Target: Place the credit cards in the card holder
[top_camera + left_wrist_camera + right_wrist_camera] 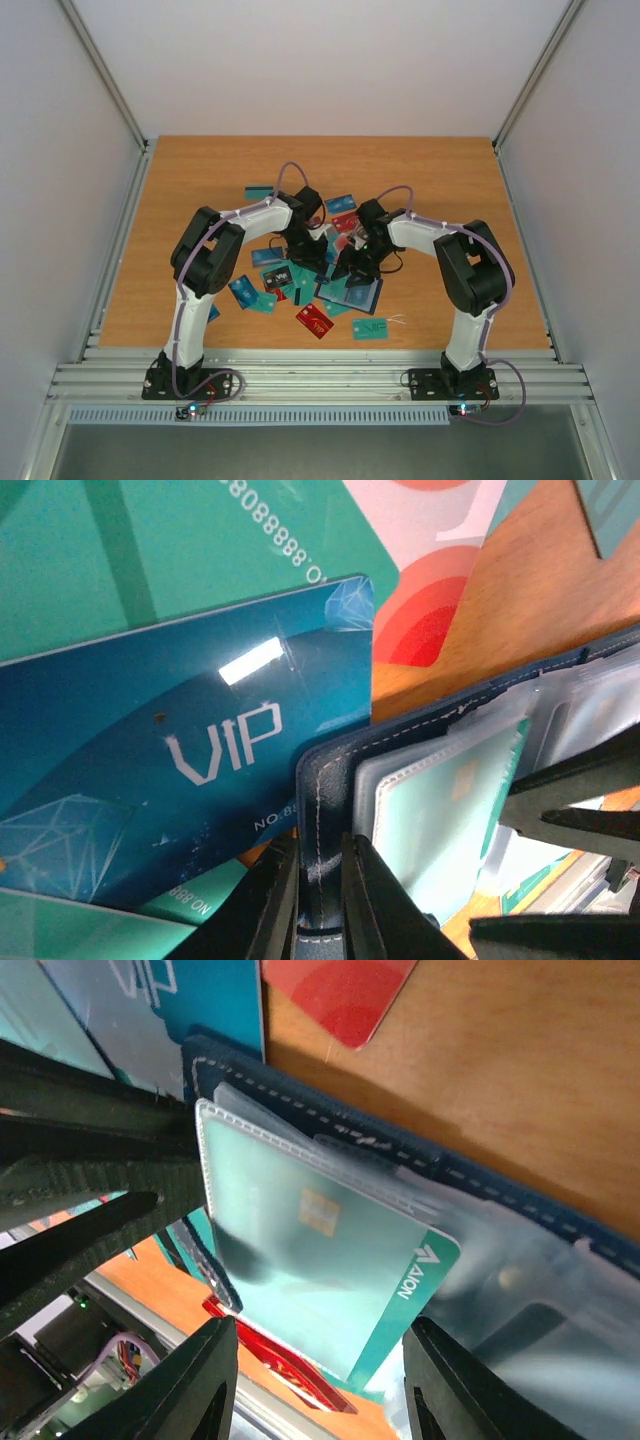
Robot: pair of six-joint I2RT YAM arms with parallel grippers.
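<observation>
The navy card holder (pixel 352 291) lies open mid-table, its clear sleeves showing. My left gripper (pixel 320 880) is slightly open over the edge of its stitched cover (pixel 325 780). A teal credit card (pixel 330 1260) sits mostly inside a clear sleeve, one corner sticking out. My right gripper (pixel 318 1380) is open, one finger on each side of that card with gaps showing. Beside the holder lie a blue VIP card (pixel 180 750) and a teal card (pixel 200 550). Several more credit cards are scattered around, among them a red one (pixel 314 320) and a teal one (pixel 369 328).
A red-and-white card (pixel 440 590) lies on the wood just beyond the holder. Both arms meet over the card pile at the table's centre (pixel 330 255). The left gripper's fingers (pixel 90 1160) stand close to the sleeve in the right wrist view. White walls enclose the table.
</observation>
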